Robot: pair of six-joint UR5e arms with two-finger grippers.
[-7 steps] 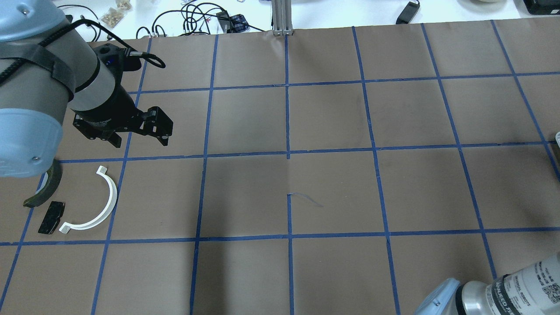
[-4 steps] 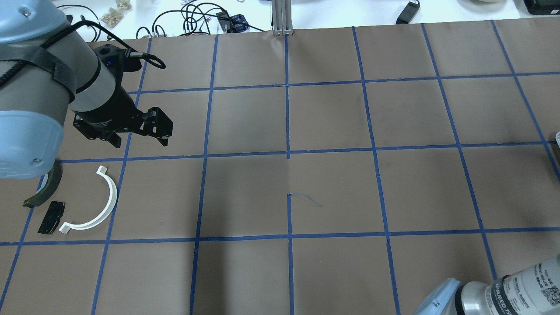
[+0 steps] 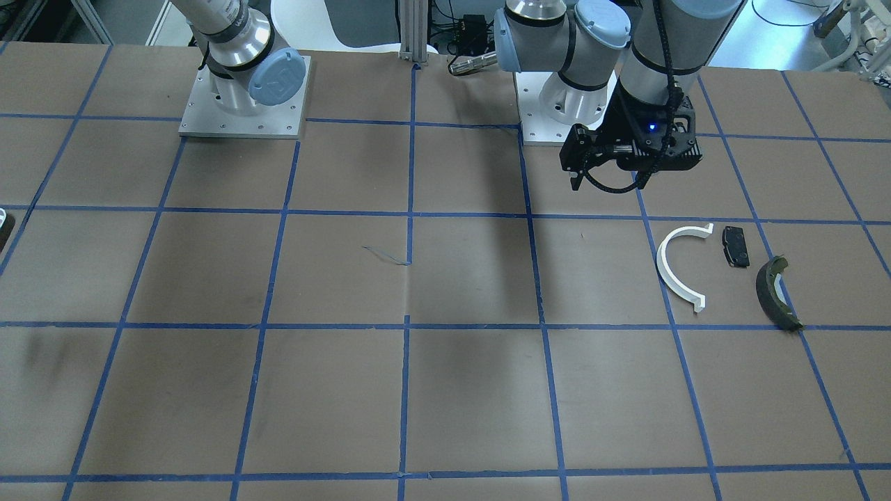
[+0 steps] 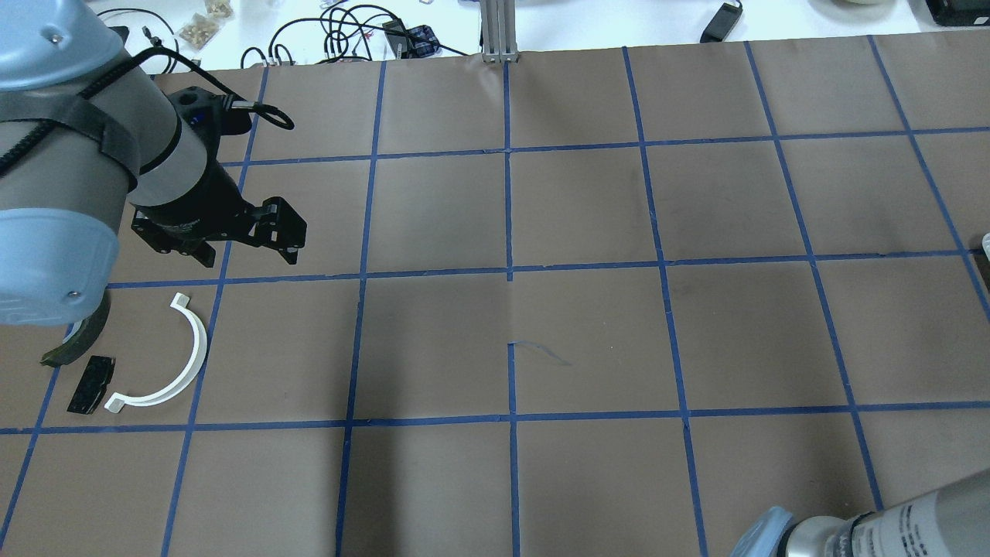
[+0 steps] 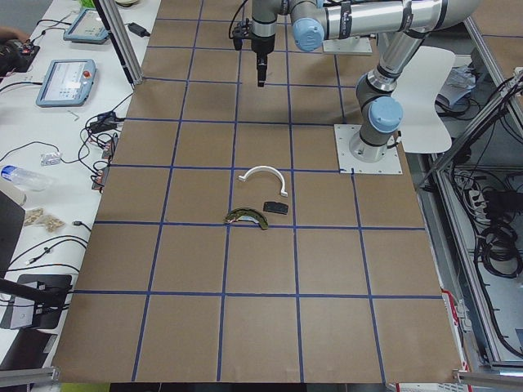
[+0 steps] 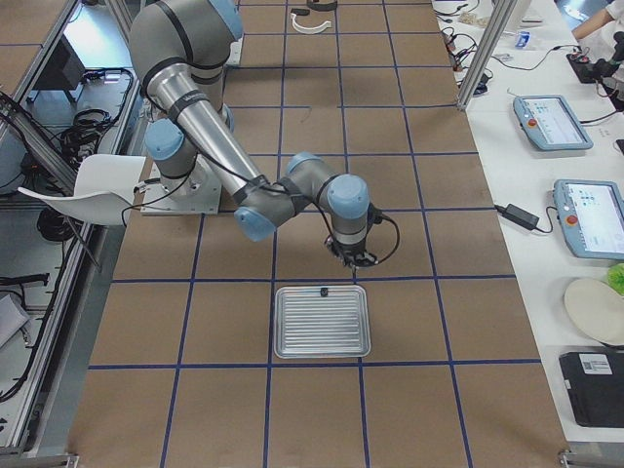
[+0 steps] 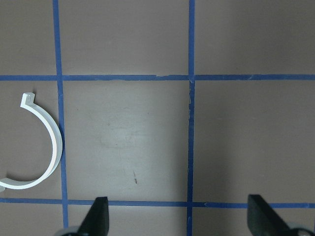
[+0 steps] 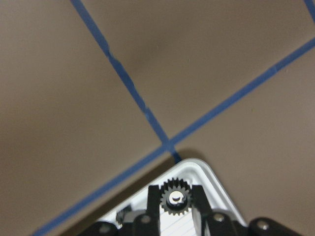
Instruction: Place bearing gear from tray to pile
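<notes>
The bearing gear point(image 8: 175, 199), small, black and toothed, sits between the fingertips of my right gripper point(image 8: 175, 191), which is shut on it. The gear hangs just over a corner of the ribbed metal tray point(image 8: 209, 172). Seen from the right side, this gripper point(image 6: 344, 258) is above the tray's point(image 6: 322, 327) far edge. The pile lies at the table's left end: a white half-ring point(image 4: 174, 363), a black pad point(image 4: 90, 384) and a dark curved piece point(image 4: 77, 336). My left gripper point(image 4: 249, 251) hovers open and empty beyond the half-ring point(image 7: 47, 142).
Brown paper with a blue tape grid covers the table point(image 4: 588, 309). Cables and small items point(image 4: 348, 35) lie past the far edge. Both arm bases point(image 3: 243, 90) stand on the robot's side. Pendants and screens point(image 6: 556, 122) sit on a side bench.
The right arm's segment at the overhead view's bottom right has slid lower, toward the frame's edge. The left gripper has shifted only slightly and stays open.
</notes>
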